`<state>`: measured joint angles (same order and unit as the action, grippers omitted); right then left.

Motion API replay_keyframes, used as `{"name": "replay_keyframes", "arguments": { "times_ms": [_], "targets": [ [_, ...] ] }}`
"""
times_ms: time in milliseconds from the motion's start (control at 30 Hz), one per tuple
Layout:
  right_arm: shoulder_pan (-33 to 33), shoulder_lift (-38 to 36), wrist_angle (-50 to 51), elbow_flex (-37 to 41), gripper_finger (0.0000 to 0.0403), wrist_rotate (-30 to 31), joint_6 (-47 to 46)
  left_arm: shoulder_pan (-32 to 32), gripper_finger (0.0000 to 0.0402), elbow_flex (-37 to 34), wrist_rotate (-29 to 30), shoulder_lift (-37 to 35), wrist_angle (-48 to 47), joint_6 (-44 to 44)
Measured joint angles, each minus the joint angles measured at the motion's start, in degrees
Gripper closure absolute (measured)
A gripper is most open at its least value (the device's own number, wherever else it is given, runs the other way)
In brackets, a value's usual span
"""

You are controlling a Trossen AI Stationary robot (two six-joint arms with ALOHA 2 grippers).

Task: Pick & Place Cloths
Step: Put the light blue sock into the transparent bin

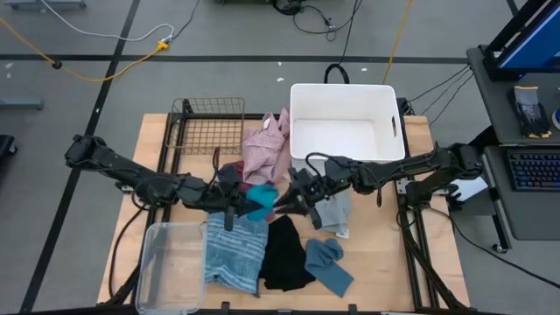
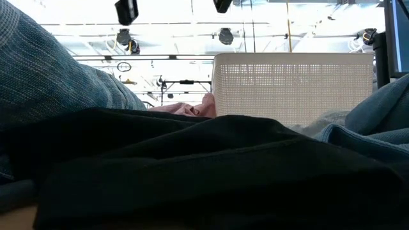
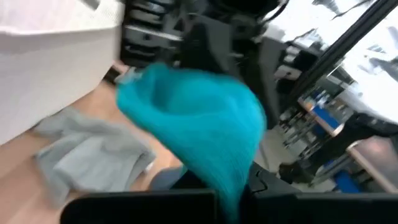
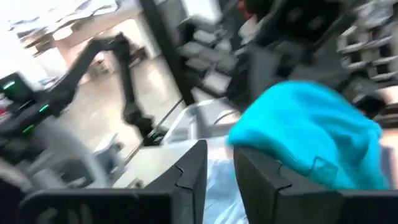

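Observation:
A teal cloth (image 1: 260, 200) hangs bunched between my two grippers over the middle of the table, large in the left wrist view (image 3: 199, 118) and the right wrist view (image 4: 311, 134). My left gripper (image 1: 240, 206) reaches in from the left and is shut on it. My right gripper (image 4: 221, 171), coming from the right (image 1: 291, 201), is slightly open with the teal cloth beside one finger, not between the two. On the table lie a pink cloth (image 1: 267, 144), a grey cloth (image 1: 332, 212), a blue-striped cloth (image 1: 234, 254), a black cloth (image 1: 284, 254) and a blue cloth (image 1: 329, 265). My left gripper holds the teal cloth, coming at it roughly level from the table's left. The cloth's own bulk (image 3: 230, 186) hides the fingers, so the part held cannot be told. The cloth is lifted off the table and bulges ahead of the gripper. My right gripper: I cannot tell whether its finger (image 4: 264, 177) touches the teal cloth.
A white bin (image 1: 346, 96) stands at the far right of centre, a wire basket (image 1: 208, 122) at the far left and a clear plastic tub (image 1: 166, 271) at the near left corner. In the low view the black cloth (image 2: 192, 166) blocks the foreground.

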<state>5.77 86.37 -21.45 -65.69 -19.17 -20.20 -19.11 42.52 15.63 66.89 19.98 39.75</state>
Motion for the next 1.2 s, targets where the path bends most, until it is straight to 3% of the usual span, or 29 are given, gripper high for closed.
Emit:
{"name": "replay_keyframes", "arguments": {
  "times_ms": [267,567,700,967,1200],
  "targets": [
    [0.2,-1.7,11.2,0.1,0.027,-0.6,4.4,-3.8,0.04,2.3,4.6,-7.3,-15.1,3.1],
    [0.3,-4.4,12.2,0.0,0.0277,0.0,10.9,-10.0,0.0401,22.5,5.9,-2.1,-56.7,15.7],
    [0.3,-7.6,16.1,-0.1,0.0285,5.1,14.2,-12.7,0.0401,30.1,5.0,1.8,-68.7,21.5],
    [-1.7,-16.6,28.8,0.0,0.0299,6.2,16.5,-18.5,0.0401,37.0,1.7,6.2,-81.7,34.1],
    [-1.9,-24.2,40.6,0.0,0.0309,14.1,16.6,-22.9,0.0401,37.0,-1.4,6.2,-86.3,44.9]
  ]
}}
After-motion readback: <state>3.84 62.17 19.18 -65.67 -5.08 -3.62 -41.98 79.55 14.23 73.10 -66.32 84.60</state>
